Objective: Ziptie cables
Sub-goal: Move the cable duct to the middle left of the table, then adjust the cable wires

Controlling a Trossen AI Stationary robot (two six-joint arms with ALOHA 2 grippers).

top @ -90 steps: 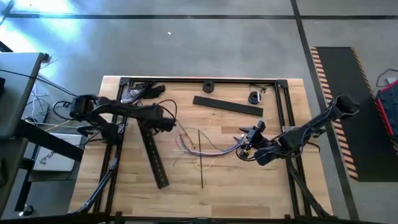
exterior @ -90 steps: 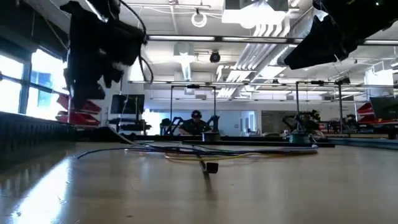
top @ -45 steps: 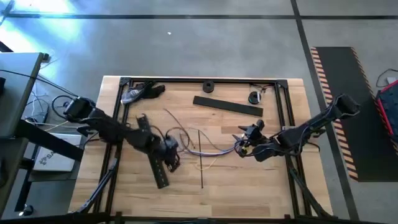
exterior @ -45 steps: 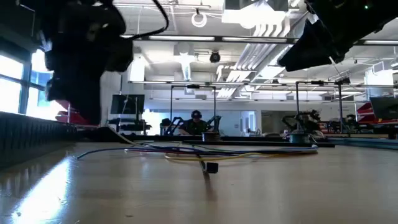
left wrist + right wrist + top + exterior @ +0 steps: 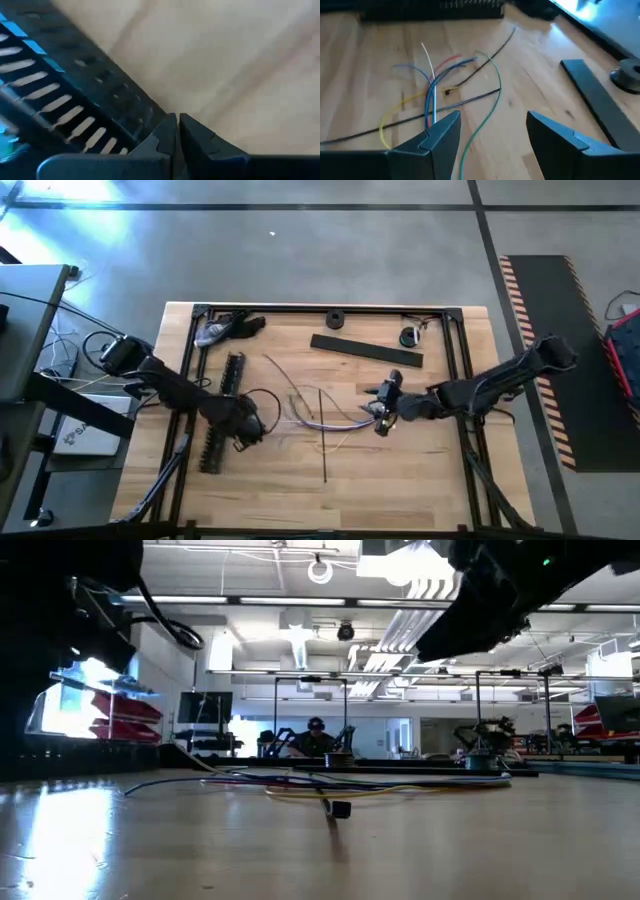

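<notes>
Counting two black strips: one (image 5: 222,412) left of the cables, one (image 5: 366,351) beyond them toward the far edge. Left hand (image 5: 243,430) sits beside the near strip, fingers pressed together, gripping nothing visible. Cables (image 5: 318,412), a loose bunch of thin coloured strands, lie mid-desk (image 5: 400,470) on bare wood. Right hand (image 5: 380,420) is at the cables' right end, fingers spread apart. Low view: workshop behind, a person (image 5: 315,736) seated far off.

Wooden table (image 5: 400,470) with cables (image 5: 320,415), two black strips (image 5: 365,351).
</notes>
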